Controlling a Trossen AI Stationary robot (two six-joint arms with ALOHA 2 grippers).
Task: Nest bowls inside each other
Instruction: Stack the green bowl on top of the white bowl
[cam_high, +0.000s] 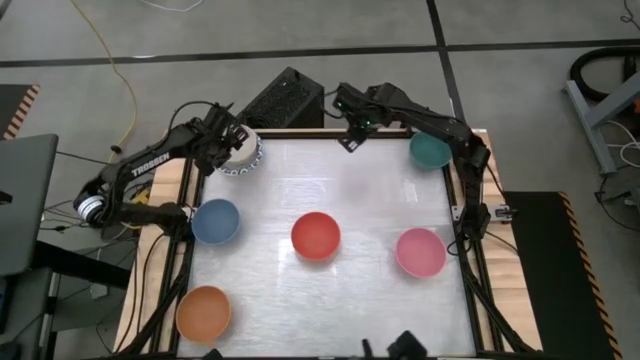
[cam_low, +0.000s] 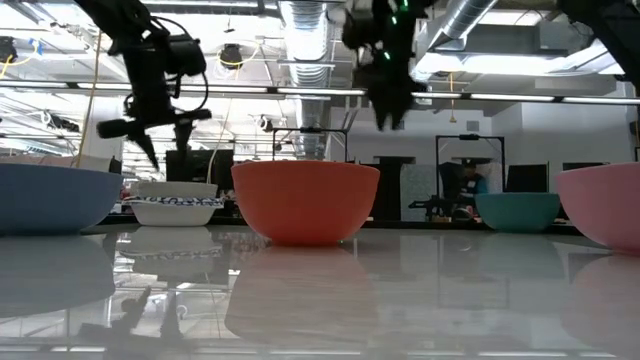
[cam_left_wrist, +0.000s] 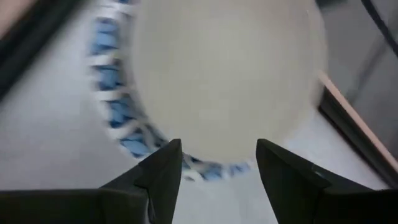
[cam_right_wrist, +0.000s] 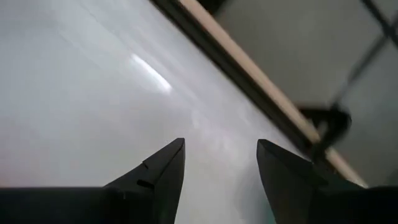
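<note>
A cream bowl (cam_left_wrist: 224, 74) sits nested in a blue-and-white patterned bowl (cam_high: 243, 157) at the table's far left corner. My left gripper (cam_left_wrist: 217, 152) hangs open just above this stack, its fingers apart over the near rim; the low view shows it (cam_low: 165, 140) clear of the cream rim (cam_low: 178, 188). Standing singly on the table are a blue bowl (cam_high: 215, 221), a red bowl (cam_high: 316, 236), a pink bowl (cam_high: 420, 252), an orange bowl (cam_high: 204, 312) and a teal bowl (cam_high: 430, 150). My right gripper (cam_right_wrist: 221, 152) is open over bare table near the far edge (cam_high: 352, 140).
A black box (cam_high: 285, 100) stands just beyond the table's far edge, between the two arms. The table's wooden rim (cam_right_wrist: 249, 68) runs close past my right gripper. Cables hang along the right side (cam_high: 470, 230).
</note>
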